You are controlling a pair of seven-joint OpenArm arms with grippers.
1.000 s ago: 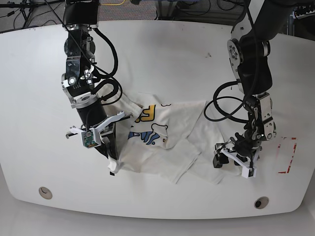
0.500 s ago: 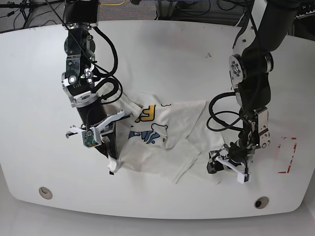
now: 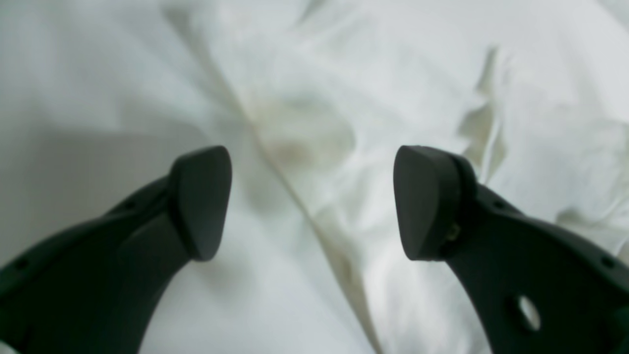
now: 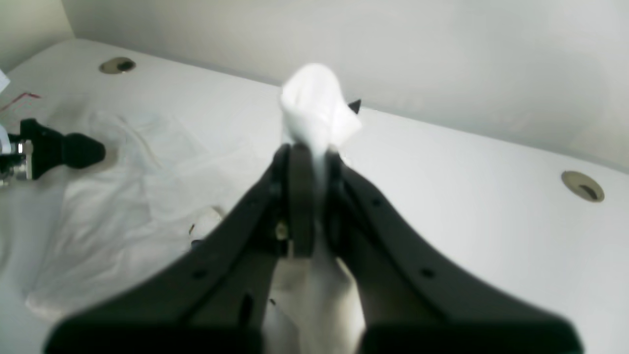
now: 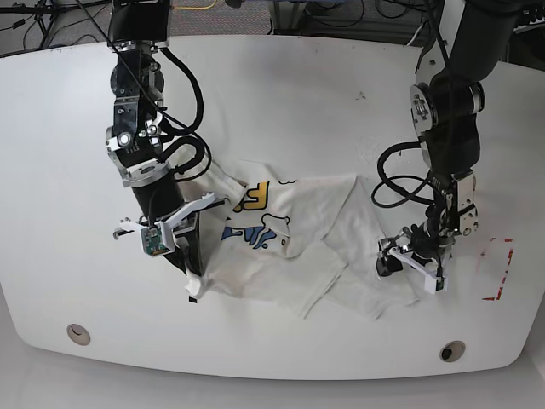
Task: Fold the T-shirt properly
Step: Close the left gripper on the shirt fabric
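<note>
Two robot arms work over a white table with a crumpled T-shirt lying between them, its printed letters partly showing near the middle. Over the last second the left gripper, seen on the right of the overhead view, has shifted: it swung in toward the shirt's near corner, then pulled up and slightly outward along the cloth's right edge. It now sits low over that edge. This looks like hunting for a good spot to pinch, so the fold itself has probably not begun on that side.

In its wrist camera, the left gripper has its two black pads spread wide apart, holding nothing. A raised crease of white cloth runs diagonally between them, close below. Whether the pads touch the cloth cannot be told.

The right gripper has not moved. Its jaws are pressed together on a bunch of white shirt fabric, with a tuft poking out above the tips. In the overhead view this right gripper holds up the shirt's left edge near the table's front.
</note>
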